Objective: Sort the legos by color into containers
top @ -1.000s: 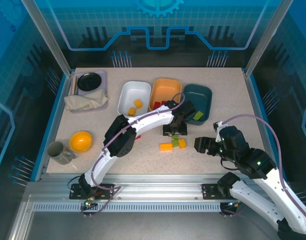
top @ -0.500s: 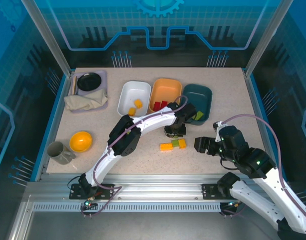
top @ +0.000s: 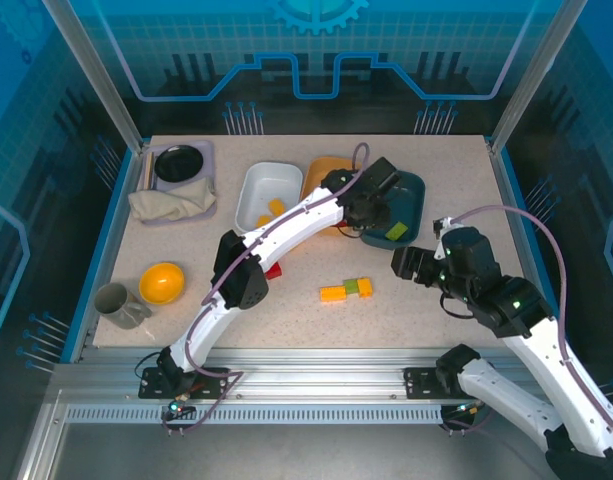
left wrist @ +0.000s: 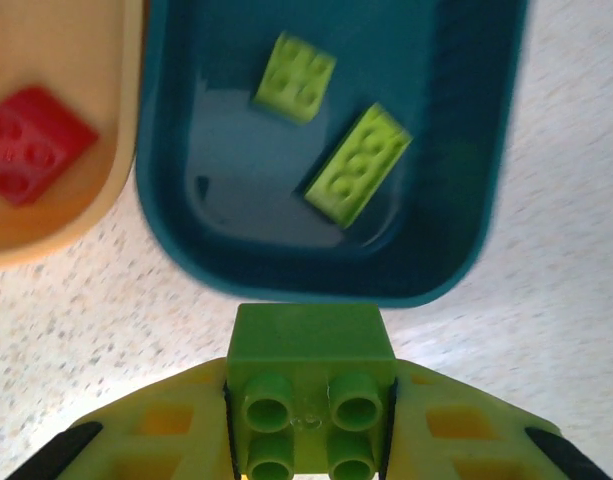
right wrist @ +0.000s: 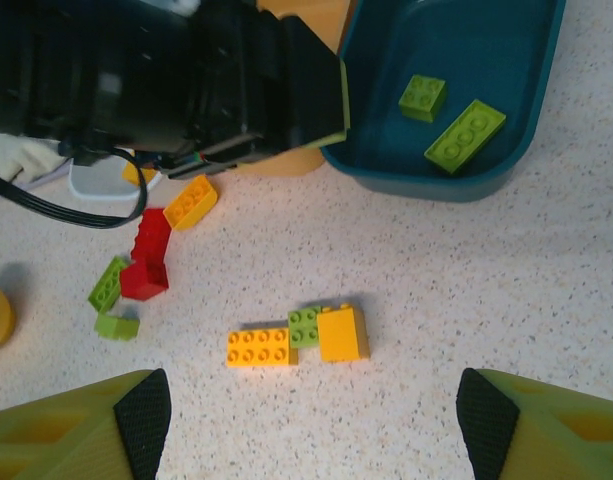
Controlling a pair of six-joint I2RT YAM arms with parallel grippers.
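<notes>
My left gripper [left wrist: 311,405] is shut on a light green square lego [left wrist: 308,345], held above the near rim of the dark teal bin [left wrist: 236,215]. Two green legos [left wrist: 294,77] [left wrist: 358,163] lie inside that bin. In the top view the left gripper [top: 371,205] hangs between the orange bin [top: 326,168] and the teal bin [top: 414,192]. A red lego [left wrist: 31,142] lies in the orange bin, and yellow legos [top: 276,207] in the white bin [top: 268,178]. My right gripper [right wrist: 311,420] is open above a yellow-green-yellow row of legos [right wrist: 298,335].
Loose red [right wrist: 151,250], yellow [right wrist: 191,200] and green legos [right wrist: 108,283] lie left of the row, under the left arm. A black bowl on a lavender tray [top: 179,162], a cloth [top: 171,203], a yellow bowl [top: 161,283] and a grey cup [top: 116,303] stand at the left.
The left gripper has risen from the table beside the lego row and swung back to the teal bin's near edge, carrying the green lego. The right arm shifted slightly.
</notes>
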